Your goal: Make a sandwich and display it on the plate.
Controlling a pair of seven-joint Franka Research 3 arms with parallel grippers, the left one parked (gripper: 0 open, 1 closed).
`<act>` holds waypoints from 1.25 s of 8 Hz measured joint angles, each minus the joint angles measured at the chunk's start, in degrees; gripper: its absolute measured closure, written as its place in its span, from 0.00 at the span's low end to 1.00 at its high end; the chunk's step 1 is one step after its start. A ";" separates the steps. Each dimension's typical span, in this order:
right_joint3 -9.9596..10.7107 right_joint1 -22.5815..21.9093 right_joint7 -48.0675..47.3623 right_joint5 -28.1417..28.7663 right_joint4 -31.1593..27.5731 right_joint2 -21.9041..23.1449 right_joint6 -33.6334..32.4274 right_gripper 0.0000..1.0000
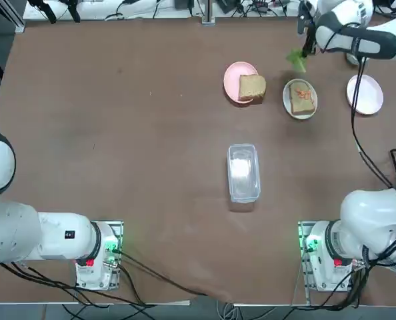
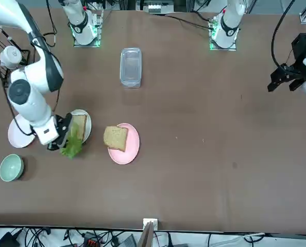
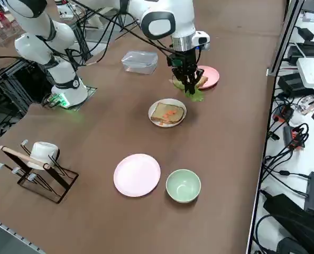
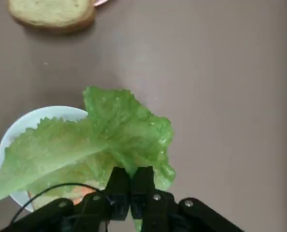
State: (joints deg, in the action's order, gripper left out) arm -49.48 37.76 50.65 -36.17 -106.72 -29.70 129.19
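R gripper [image 4: 130, 186] pinched tight on lettuce leaf [image 4: 93, 142], above white plate [image 1: 289, 108] w/ bread slice [image 1: 301, 99]. Plate well in from bench's edges.

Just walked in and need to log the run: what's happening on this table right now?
The right gripper is shut on a green lettuce leaf, holding it well above the table beside the white plate. That plate already carries one bread slice with something orange on it. A second bread slice waits on the pink plate nearby. The sandwich is not yet assembled.
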 joint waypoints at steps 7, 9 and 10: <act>0.09 5.28 7.87 -0.30 -8.79 2.70 3.22 0.96; 0.10 6.72 9.33 -0.30 -10.41 2.62 4.27 0.96; 0.09 6.80 9.33 -0.29 -11.63 2.60 6.35 0.96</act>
State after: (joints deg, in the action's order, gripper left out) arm -49.38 44.56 59.98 -36.46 -118.35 -27.10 135.54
